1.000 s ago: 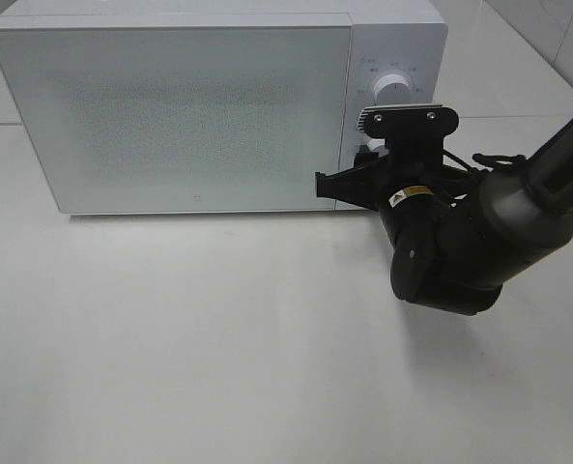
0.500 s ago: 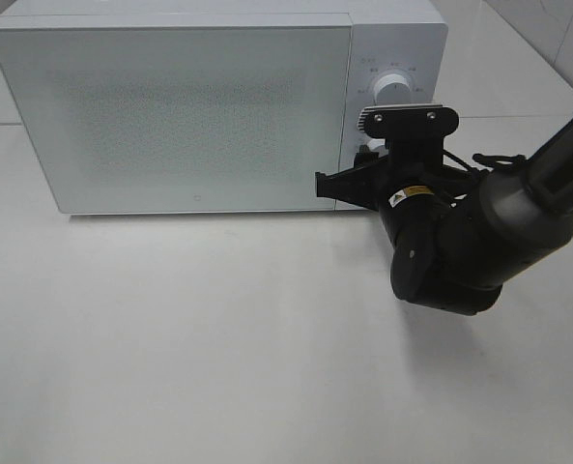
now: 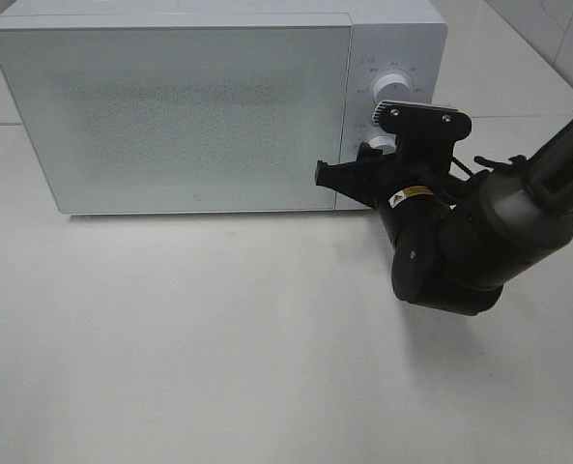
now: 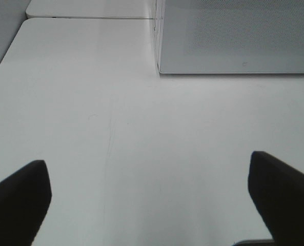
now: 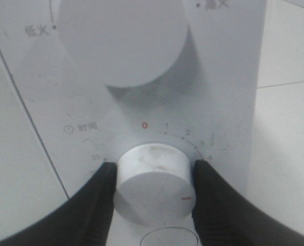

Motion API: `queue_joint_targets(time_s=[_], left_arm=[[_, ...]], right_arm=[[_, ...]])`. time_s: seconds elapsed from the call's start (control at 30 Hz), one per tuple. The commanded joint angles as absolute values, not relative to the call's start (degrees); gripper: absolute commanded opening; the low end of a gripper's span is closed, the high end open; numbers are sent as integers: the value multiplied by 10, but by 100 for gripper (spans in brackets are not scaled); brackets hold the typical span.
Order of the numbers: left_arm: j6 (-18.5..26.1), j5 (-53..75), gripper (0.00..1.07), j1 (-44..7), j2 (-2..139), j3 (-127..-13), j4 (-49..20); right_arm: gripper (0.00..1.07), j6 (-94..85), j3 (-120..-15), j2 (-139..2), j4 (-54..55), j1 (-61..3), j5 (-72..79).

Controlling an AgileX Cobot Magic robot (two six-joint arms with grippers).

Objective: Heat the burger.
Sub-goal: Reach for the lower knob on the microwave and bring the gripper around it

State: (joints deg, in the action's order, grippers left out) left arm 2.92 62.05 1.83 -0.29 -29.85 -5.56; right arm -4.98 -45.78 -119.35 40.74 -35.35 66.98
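The burger is out of view; the white microwave (image 3: 189,106) has its frosted door shut. My right gripper (image 3: 365,162) is at the control panel, shut on the lower timer knob (image 5: 154,182), with one black finger (image 5: 98,205) on each side of it. The knob's red mark sits beyond the 4 on the dial. The upper knob (image 5: 123,38) is free and also shows in the exterior view (image 3: 394,85). My left gripper (image 4: 149,205) is open and empty above the bare table, in front of the microwave's left corner (image 4: 159,66).
The white table (image 3: 218,338) stretches in front of the microwave. The bulky right arm (image 3: 460,242) hangs over its right side. A tiled wall (image 3: 557,29) is at the back right.
The right wrist has rolled while gripping the timer knob; its camera bracket has tilted and shifted to the right. The left gripper has not visibly moved.
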Motion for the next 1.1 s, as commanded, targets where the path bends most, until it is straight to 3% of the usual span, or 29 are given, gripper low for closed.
queue_joint_targets(time_s=[0.03, 0.4, 0.47, 0.57, 0.63, 0.9, 1.1], left_arm=[[27, 614, 99, 20, -11, -298, -57], [27, 614, 99, 20, -11, -298, -57], [27, 614, 99, 20, -11, -298, -57], [27, 614, 99, 20, -11, -298, -57], [27, 614, 99, 20, -11, -298, -57], [27, 614, 99, 20, -11, -298, -57], [27, 614, 99, 20, -11, -298, -57]], right_arm=[[10, 29, -470, -1192, 363, -349, 692], [10, 301, -470, -1192, 325, -349, 691], [10, 453, -470, -1192, 312, -349, 690], [10, 487, -470, -1192, 312, -349, 690], [10, 644, -470, -1192, 310, -349, 690], [10, 844, -470, -1192, 309, -349, 690], [10, 886, -470, -1192, 310, -349, 690]])
